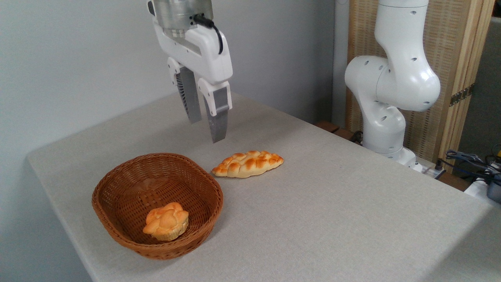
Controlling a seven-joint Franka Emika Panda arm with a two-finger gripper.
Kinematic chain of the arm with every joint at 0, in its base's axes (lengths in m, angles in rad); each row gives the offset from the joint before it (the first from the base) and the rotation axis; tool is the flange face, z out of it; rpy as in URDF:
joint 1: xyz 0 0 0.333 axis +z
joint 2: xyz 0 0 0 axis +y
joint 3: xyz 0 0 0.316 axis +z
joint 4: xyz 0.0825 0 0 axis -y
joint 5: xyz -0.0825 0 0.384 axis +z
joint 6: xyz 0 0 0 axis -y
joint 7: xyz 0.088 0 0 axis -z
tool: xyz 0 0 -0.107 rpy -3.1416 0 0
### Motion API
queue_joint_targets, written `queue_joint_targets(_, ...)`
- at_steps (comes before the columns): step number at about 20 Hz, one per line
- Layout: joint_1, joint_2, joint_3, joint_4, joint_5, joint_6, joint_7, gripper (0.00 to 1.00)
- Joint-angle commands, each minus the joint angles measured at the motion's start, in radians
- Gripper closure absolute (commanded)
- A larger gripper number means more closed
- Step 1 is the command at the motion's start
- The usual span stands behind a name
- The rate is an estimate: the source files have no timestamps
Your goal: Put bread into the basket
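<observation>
table (pixel 332 203): covered in a pale grey cloth, fills most of the view, running from the near left corner back toward the wall; it carries the basket and the loaf.
wall (pixel 78 58): plain light grey, behind the table on the left and centre.
screen (pixel 462 58): woven panel in a light wooden frame, standing at the back right behind the arm.
arm (pixel 391 86): white, its base at the far right edge of the table; the upper links leave the top of the view and the wrist comes back in at top centre.
basket (pixel 117 192): oval, brown wicker, low flared sides, sitting on the near left part of the table, upright.
gripper (pixel 205 127): hangs from the wrist, pointing down, well above the table, behind the basket and above and a little left of the loaf; touching nothing.
fingers (pixel 216 117): two flat grey blades, spread with a clear gap between them, nothing in the gap.
loaf (pixel 248 163): long, braided, golden, pointed at both ends, lying flat on the cloth just beside the basket's right rim; its left tip is near the rim, whether it touches cannot be told.
bread (pixel 166 220): small round orange-golden bun with a knotted top, lying inside the basket on the woven floor, toward the near right side, close to the wall.
cables (pixel 469 160): dark bundle at the far right edge, off the table.
</observation>
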Motion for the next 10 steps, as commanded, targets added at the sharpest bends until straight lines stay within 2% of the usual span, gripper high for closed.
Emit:
queue_joint_targets(1,-0.002,0.02,0.008,0.033,-0.001,-0.047,-0.028,0.0)
queue_joint_targets(3,-0.002,0.026,0.012,0.058,0.008,-0.047,-0.027,0.0)
queue_joint_targets(5,-0.003,0.031,0.018,0.07,0.05,-0.046,-0.019,0.0)
queue_joint_targets(10,-0.003,0.031,0.02,0.069,0.045,-0.046,-0.019,0.0)
